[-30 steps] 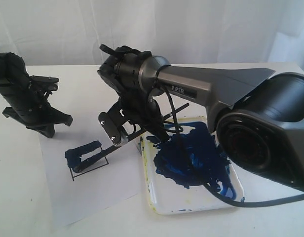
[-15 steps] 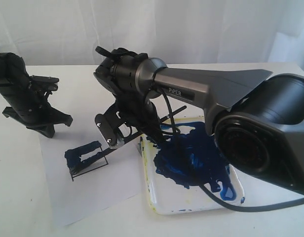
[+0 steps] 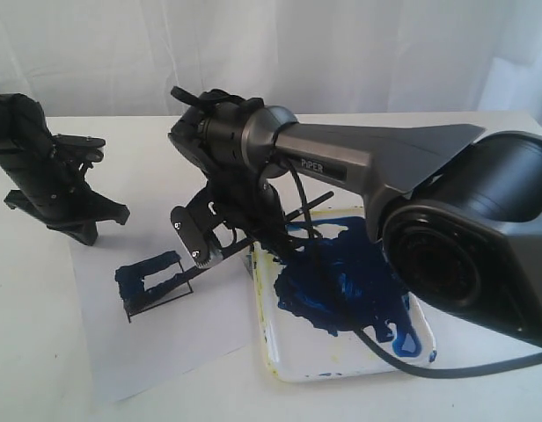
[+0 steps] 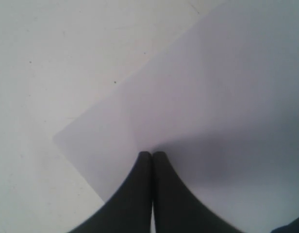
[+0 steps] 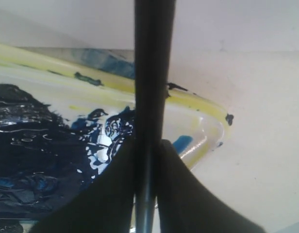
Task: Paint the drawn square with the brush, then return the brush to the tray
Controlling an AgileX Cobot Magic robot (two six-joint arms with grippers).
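Note:
The drawn square (image 3: 157, 281) sits on the white paper, its upper half smeared dark blue and its lower part white. My right gripper (image 3: 220, 251) reaches across to it from the right and is shut on the brush (image 3: 313, 204), which slants down-left so that its tip reaches the square's lower-left corner. In the right wrist view the brush (image 5: 152, 73) runs straight out between the shut fingers of the right gripper (image 5: 148, 145), above the tray's yellow-stained rim (image 5: 198, 104). The tray (image 3: 333, 356) lies right of the paper with a big blue blotch. My left gripper (image 3: 88, 230) rests shut and empty at the paper's far-left corner.
The white paper sheet (image 3: 165, 343) lies beside the tray on a white table. The right arm's black cable (image 3: 377, 338) drapes over the tray. In the left wrist view the left gripper (image 4: 152, 154) rests at the paper's corner (image 4: 91, 145). White curtains hang behind.
The right wrist has shifted a little to the left with the brush, moving its tip slightly along the square. The left arm has not moved.

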